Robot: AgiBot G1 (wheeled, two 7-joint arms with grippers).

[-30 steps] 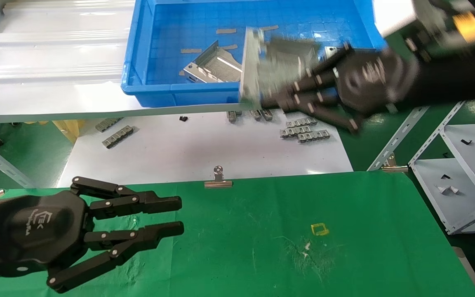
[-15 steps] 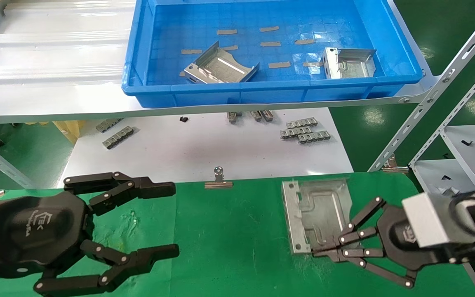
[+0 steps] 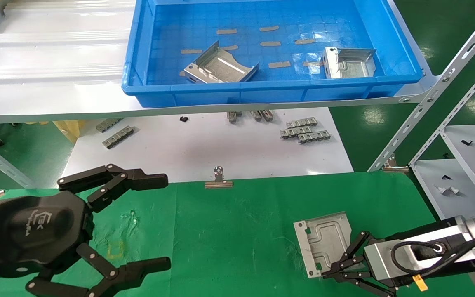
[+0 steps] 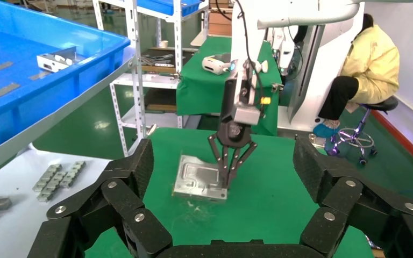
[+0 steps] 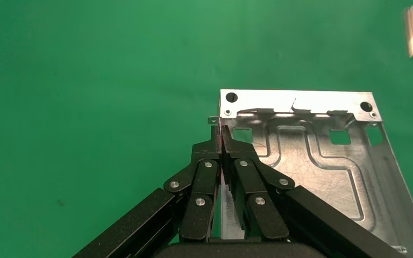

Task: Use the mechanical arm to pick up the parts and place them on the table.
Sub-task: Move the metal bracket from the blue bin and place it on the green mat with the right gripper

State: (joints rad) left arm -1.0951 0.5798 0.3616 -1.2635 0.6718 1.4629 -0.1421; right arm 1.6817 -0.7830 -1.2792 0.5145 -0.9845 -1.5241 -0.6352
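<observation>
My right gripper (image 3: 329, 274) is shut on the side wall of a silver sheet-metal part (image 3: 324, 241), low over the green table (image 3: 237, 231) at the front right. The right wrist view shows the fingers (image 5: 215, 156) pinching that part's (image 5: 322, 161) folded wall. The left wrist view shows the same part (image 4: 196, 180) tilted, its edge at the cloth. Two more parts lie in the blue bin (image 3: 258, 88): one in the middle (image 3: 220, 68), one at the right (image 3: 348, 62). My left gripper (image 3: 161, 220) is open wide and empty over the table's front left.
Grey toothed strips (image 3: 303, 130) lie on the white board (image 3: 204, 148) under the bin's shelf. A metal clip (image 3: 218, 179) sits on the table's far edge. A metal rack (image 3: 460, 173) stands at the right. A person sits beyond the table (image 4: 365, 70).
My right gripper carried the part from the bin down to the table's front right and lowered it further. My left gripper opened wider.
</observation>
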